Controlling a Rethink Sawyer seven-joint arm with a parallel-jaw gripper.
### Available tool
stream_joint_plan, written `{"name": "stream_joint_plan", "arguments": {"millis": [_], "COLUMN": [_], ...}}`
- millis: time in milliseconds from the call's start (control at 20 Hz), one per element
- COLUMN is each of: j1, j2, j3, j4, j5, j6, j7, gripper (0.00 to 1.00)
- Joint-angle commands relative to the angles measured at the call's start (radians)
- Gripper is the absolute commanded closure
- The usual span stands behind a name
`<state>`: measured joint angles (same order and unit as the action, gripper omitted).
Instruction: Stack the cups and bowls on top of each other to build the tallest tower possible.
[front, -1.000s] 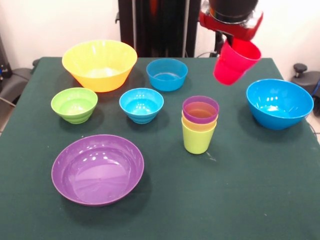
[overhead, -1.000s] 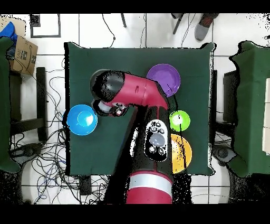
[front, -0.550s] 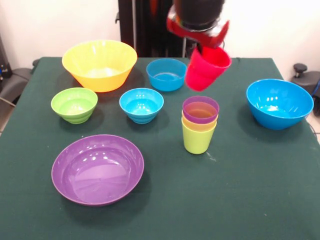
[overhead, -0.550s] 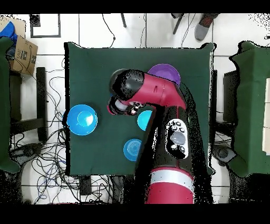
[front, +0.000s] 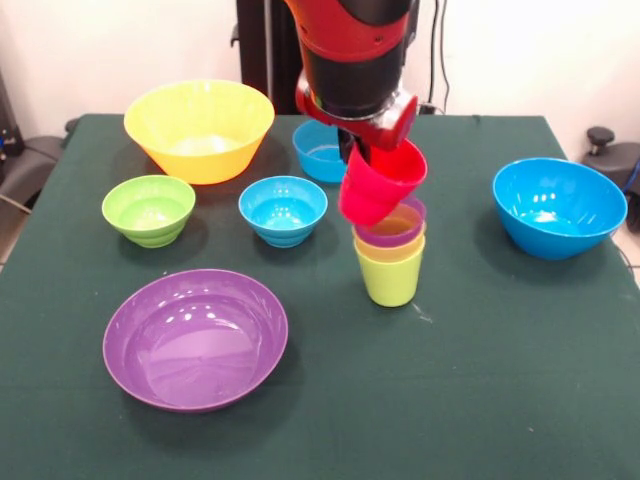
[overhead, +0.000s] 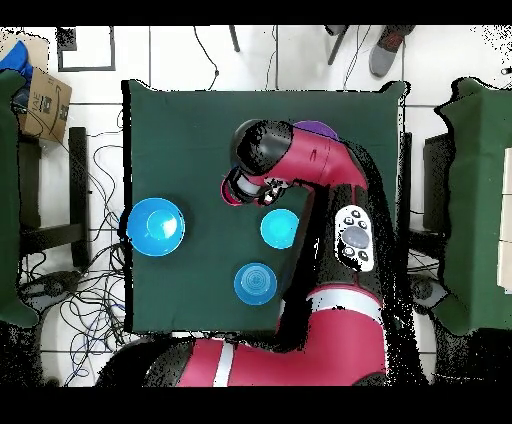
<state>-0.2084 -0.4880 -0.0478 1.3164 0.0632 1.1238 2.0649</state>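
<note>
Three cups nested in tower (front: 391, 255); end effector (front: 366, 160) pinches tilted red cup (front: 379, 183) above it; six bowls unstacked.

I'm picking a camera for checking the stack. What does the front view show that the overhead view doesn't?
Front only: the tower of lime green, yellow and purple cups, the yellow-orange bowl and the small green bowl.
Overhead only: the arm's base, floor cables, a cardboard box.
Both: the gripper holding the tilted red cup, and the large blue bowl.
</note>
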Motion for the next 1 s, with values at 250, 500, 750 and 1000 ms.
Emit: {"name": "stream_joint_plan", "arguments": {"millis": [250, 500, 750, 1000], "j1": [0.016, 0.017, 0.016, 0.020], "j2": [0.044, 0.041, 0.038, 0.037], "j3": [0.127, 0.127, 0.132, 0.132], "j4": [-0.043, -0.042, -0.033, -0.028], "j5": [-0.051, -0.051, -0.048, -0.044], "j6": [-0.011, -0.007, -0.007, -0.023], "j7": [-0.080, -0.075, -0.076, -0.063], "gripper": [1.00, 1.00, 1.00, 1.00]}}
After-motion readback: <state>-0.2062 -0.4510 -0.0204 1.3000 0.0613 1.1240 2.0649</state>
